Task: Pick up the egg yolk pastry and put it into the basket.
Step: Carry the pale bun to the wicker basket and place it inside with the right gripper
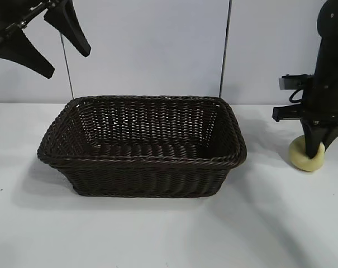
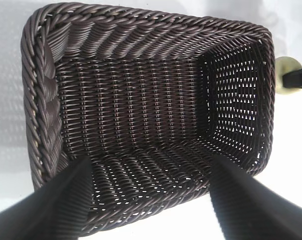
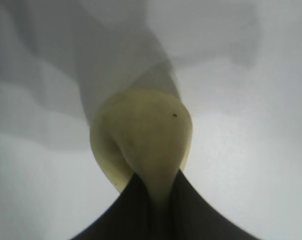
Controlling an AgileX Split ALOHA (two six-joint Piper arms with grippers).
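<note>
The egg yolk pastry (image 1: 299,157) is a small pale yellow ball on the white table, right of the basket (image 1: 141,162). My right gripper (image 1: 312,151) comes down on it from above and is shut on it. In the right wrist view the pastry (image 3: 146,125) is squeezed narrow between the two black fingers of the gripper (image 3: 158,182). My left gripper (image 1: 67,62) hangs open, high above the basket's left end, holding nothing. In its wrist view the left gripper (image 2: 151,165) looks down into the dark woven basket (image 2: 141,25), with the pastry (image 2: 285,64) just beyond the far rim.
The basket has nothing in it. A bare white tabletop (image 1: 157,234) runs in front of the basket and on both sides. A pale wall with two dark vertical lines (image 1: 224,50) stands behind.
</note>
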